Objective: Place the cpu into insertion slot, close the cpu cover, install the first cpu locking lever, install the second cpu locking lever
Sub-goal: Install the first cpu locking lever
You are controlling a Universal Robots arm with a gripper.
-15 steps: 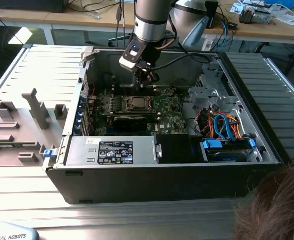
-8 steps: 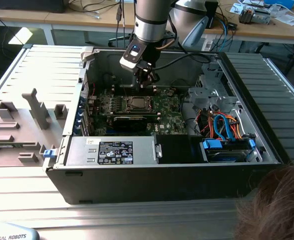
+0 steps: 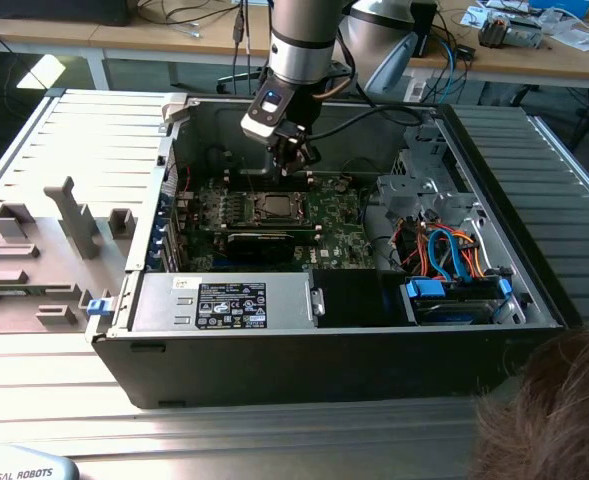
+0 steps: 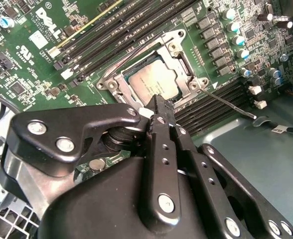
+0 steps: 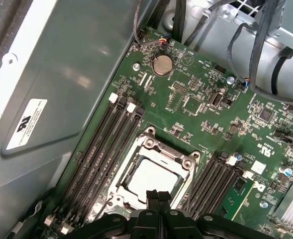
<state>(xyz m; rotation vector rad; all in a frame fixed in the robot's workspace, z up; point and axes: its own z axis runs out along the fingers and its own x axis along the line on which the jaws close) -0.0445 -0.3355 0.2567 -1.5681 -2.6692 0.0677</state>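
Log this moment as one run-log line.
cpu: seated | cpu cover: down around it | end effector: shut, over cover edge

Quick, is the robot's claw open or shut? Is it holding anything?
Gripper: shut, fingertips together, nothing held that I can see.

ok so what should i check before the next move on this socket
1. cpu lying flat inside the frame window: ok.
2. cpu cover down flat around the chip: ok.
3. gripper shut with nothing held: ok.
4. Gripper tip at the near edge of the cover, in both wrist views: ok.
5. locking lever latched: not ok, it appears to stick out across the long slots.
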